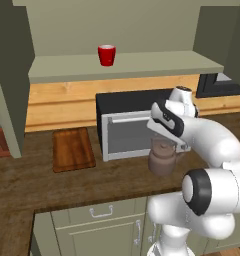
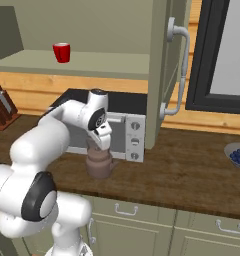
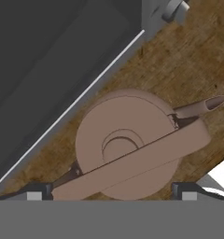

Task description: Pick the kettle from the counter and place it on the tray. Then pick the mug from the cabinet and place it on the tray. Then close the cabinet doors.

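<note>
While open, gripper (image 3: 111,195) hovers over kettle (image 3: 128,144) (upright) — on counter (image 1: 52,185).

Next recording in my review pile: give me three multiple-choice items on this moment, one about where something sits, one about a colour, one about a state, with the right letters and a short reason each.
1. Where is the mug?
A. On the tray
B. On the cabinet shelf
C. On the counter beside the kettle

2. What colour is the mug?
A. Red
B. Blue
C. White

3. How does the claw stand relative to the kettle?
A. Shut on the spout
B. Open, just above the kettle, one fingertip on either side of its handle
C. Open over the tray, kettle already placed

Answers:
1. B: the mug stands on the pale shelf of the cabinet, above the microwave.
2. A: both base views show it bright red.
3. B: the hand view shows the fingertips spread wide, while the kettle sits on the counter and the tray is bare.
</note>
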Tool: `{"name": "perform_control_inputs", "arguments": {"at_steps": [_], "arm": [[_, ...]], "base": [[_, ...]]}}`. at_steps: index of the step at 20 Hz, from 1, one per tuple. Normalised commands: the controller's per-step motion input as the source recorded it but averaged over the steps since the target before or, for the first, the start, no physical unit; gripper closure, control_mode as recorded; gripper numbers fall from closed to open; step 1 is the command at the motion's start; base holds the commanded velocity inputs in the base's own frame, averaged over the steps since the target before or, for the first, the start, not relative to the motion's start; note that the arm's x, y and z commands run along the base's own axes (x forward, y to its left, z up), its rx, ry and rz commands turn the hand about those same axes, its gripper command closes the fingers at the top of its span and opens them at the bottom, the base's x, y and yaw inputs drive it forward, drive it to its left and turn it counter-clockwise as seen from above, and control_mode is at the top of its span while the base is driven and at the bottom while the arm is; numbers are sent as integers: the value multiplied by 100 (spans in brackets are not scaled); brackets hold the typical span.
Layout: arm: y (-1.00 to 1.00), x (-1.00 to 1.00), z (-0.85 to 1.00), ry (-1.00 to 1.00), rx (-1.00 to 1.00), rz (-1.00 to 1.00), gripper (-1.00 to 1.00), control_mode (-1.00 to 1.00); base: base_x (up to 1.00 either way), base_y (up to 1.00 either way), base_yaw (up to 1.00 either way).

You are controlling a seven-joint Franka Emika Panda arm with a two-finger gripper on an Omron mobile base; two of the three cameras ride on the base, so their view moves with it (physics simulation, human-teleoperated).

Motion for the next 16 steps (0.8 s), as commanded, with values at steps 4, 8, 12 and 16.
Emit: {"name": "perform_control_inputs", "arguments": {"at_steps": [4,8,12,16], "arm": [[-10,-14,-11,-4,2,-6,-100,-100],[-19,-17,-5,-5,7,0,-100,-100],[-14,-27,-1,-7,11,0,-100,-100],[-3,-21,-3,-5,6,0,-100,-100]], "base": [[0,0,0],[0,0,0],[0,0,0],[0,0,0]]}}
